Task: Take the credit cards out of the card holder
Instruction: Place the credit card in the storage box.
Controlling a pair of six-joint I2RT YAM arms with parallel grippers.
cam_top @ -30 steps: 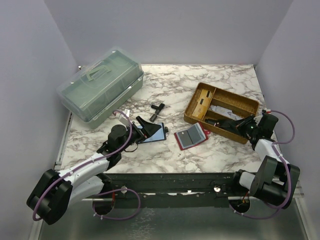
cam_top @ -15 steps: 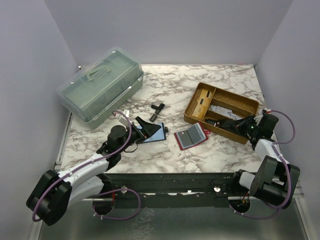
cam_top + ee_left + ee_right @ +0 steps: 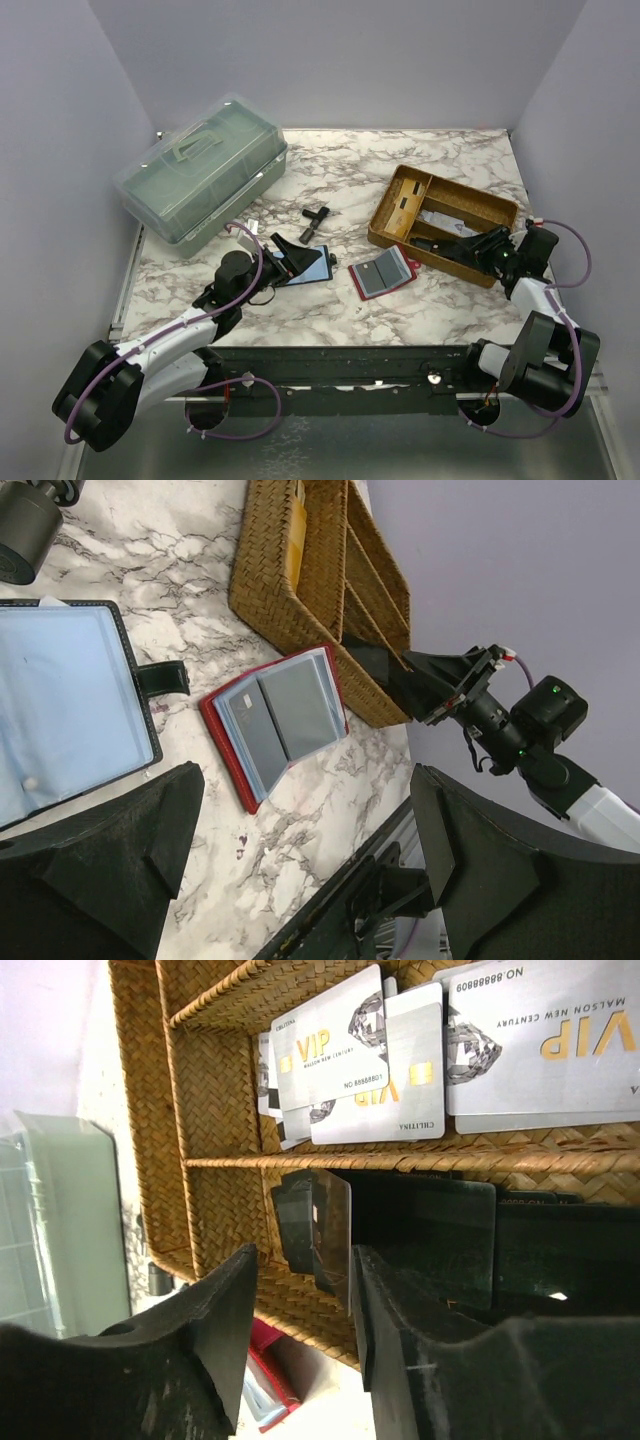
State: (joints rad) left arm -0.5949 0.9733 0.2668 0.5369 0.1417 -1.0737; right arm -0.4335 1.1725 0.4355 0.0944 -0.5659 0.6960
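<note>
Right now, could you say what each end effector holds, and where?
Nothing: left end effector open and empty; right end effector parted around a loose dark card.

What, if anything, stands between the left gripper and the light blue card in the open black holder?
Nothing visible does. The black holder lies open, its light blue card face up and uncovered, and the left gripper hangs open over it.
</note>
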